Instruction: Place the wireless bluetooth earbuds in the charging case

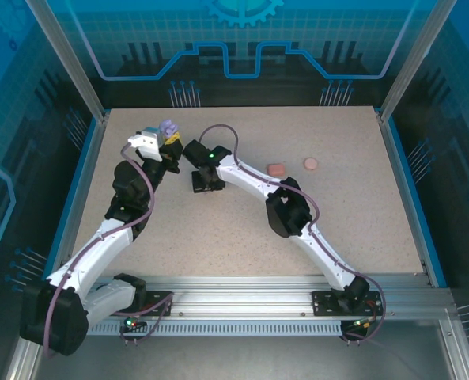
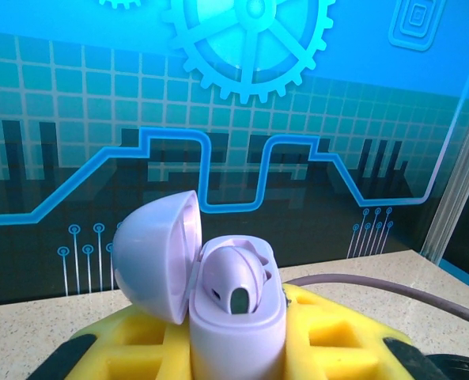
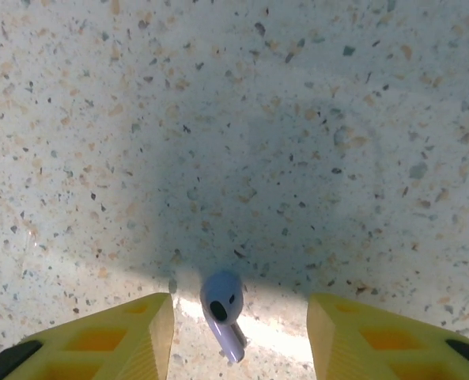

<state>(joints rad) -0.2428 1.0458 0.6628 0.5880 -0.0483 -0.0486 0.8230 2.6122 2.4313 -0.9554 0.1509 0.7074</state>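
While left tool clamps open lavender case, seated bud inside | right tool gapes around loose bud

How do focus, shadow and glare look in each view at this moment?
Left wrist: the lavender charging case is sharp and evenly lit, with no glare. Right wrist: a broad soft shadow darkens the table above the lavender earbud, with a bright strip of light beside the bud; all in focus. Top external: even light, no glare on the tabletop.
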